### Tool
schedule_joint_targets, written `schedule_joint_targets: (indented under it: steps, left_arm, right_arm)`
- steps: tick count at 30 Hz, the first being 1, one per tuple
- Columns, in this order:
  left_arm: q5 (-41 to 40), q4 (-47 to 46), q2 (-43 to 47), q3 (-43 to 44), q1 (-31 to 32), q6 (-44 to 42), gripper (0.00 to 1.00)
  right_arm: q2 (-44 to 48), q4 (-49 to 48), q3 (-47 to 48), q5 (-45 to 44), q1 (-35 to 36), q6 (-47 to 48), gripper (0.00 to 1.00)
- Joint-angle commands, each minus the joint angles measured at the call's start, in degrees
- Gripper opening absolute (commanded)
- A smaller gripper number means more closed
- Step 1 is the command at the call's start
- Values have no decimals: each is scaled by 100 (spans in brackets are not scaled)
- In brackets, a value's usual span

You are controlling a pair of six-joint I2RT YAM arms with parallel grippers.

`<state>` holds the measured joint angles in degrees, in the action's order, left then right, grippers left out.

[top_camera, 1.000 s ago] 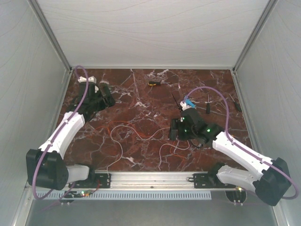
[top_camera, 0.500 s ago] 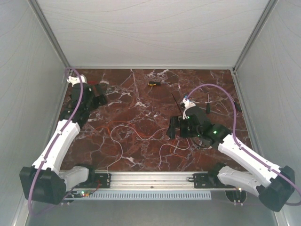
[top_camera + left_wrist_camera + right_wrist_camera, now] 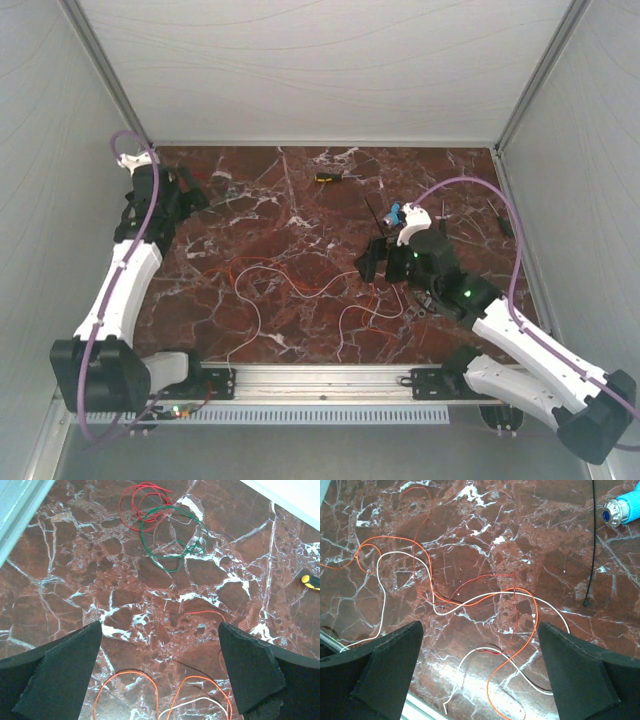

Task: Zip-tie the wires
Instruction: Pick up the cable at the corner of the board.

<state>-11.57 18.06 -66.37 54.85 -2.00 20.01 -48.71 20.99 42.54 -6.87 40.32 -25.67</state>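
Note:
The wires (image 3: pixel 290 285) lie loose on the marble table (image 3: pixel 300 230), orange and white strands curling between the arms. My right gripper (image 3: pixel 480 675) hangs open above their right loops (image 3: pixel 485 600), holding nothing; in the top view it (image 3: pixel 378 263) is right of centre. The zip tie (image 3: pixel 591 545), a thin black strip, lies flat beyond it, also seen in the top view (image 3: pixel 373 213). My left gripper (image 3: pixel 160 680) is open and empty at the far left (image 3: pixel 183 192). It looks down on orange and white strands (image 3: pixel 150 692), a red loop (image 3: pixel 134 505) and a green loop (image 3: pixel 172 540).
A black-and-yellow tool (image 3: pixel 328 178) lies at the back, its tip showing in the left wrist view (image 3: pixel 311 581). A blue-and-silver tool (image 3: pixel 621 509) rests by the zip tie. Small dark tools (image 3: pixel 441 218) lie at the right. An aluminium rail (image 3: pixel 320 378) edges the front; walls enclose the sides.
Both grippers have opened wider. The left arm has swung left toward the side wall and lifted. The right gripper has shifted slightly back and up above the wires.

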Motion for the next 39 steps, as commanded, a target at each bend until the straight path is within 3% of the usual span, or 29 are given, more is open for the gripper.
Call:
schedule_joint_targets:
  steps: [1,6,13,22,32,39]
  left_arm:
    - [229,-364,-585,599,-188,131,100]
    - [195,-401,-1621,1411,-333,120,97]
    - [1044,-776,-3294,2520,-952,-371,85]
    - [1834,-801,-5044,4003,-1317,-1042,80]
    - [2282,-974,-6070,4865,-1519,-1501,68]
    - [2622,-962,-6470,4941,-1607,-1431,58]
  right_arm:
    - [58,-811,-342,-121,-18,207,98]
    - [1,-1182,-581,-45,-25,381,98]
    - [-302,-1292,-644,64,-59,564,98]
    - [-532,-1191,-562,625,-107,624,98]
    - [-579,-917,-485,612,-106,581,98]
    - [-753,-839,-392,670,-112,519,97]
